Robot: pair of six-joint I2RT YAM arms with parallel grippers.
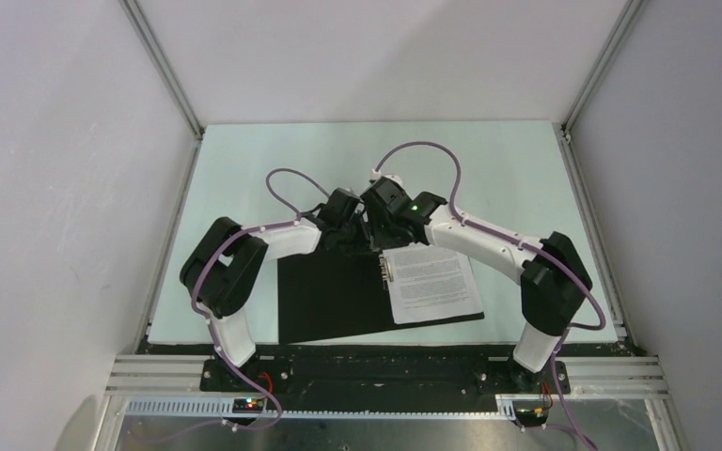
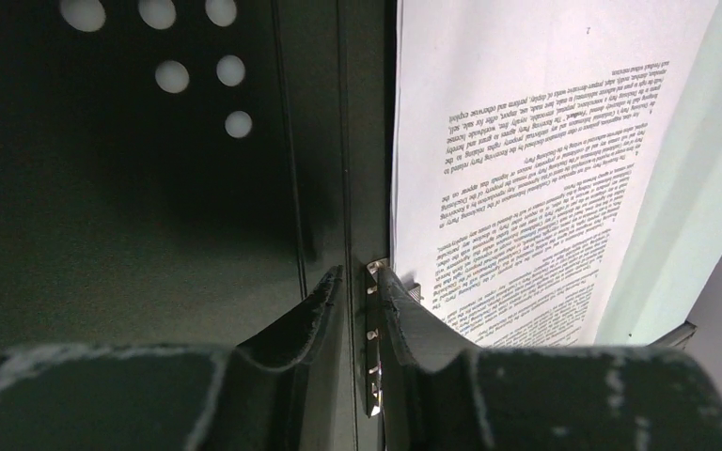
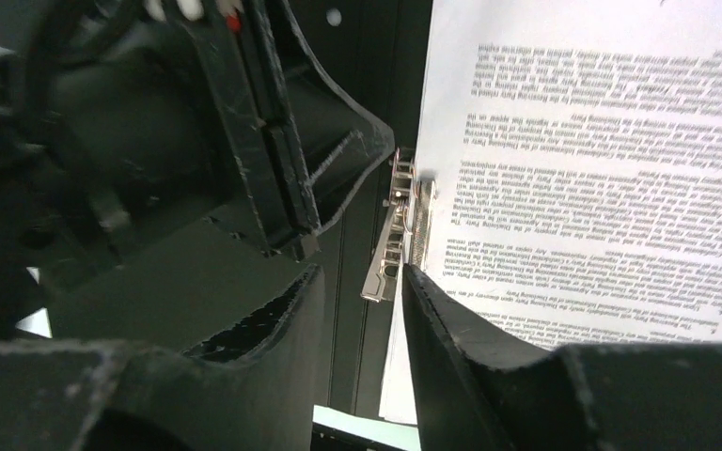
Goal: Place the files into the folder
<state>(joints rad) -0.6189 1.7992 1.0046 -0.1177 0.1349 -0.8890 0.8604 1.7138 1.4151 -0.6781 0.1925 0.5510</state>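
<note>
The folder (image 1: pixel 329 301) lies open on the table, black inside up; its red outside is hidden. The files (image 1: pixel 432 282), white printed sheets, lie on its right half. A metal clip (image 1: pixel 390 268) sits at the sheets' left edge by the spine. My left gripper (image 1: pixel 355 231) is over the far end of the spine; in its wrist view (image 2: pixel 359 277) the jaws stand narrowly apart over the clip (image 2: pixel 373 348), beside the files (image 2: pixel 526 141). My right gripper (image 1: pixel 381 242) is open (image 3: pixel 361 271), with the clip's lever (image 3: pixel 385 272) just ahead between its fingers and the files (image 3: pixel 602 169) to the right.
The two grippers are close together, nearly touching; the left gripper's finger (image 3: pixel 338 160) fills the upper left of the right wrist view. The pale green table (image 1: pixel 489 169) is walled by grey panels with metal rails at left and right.
</note>
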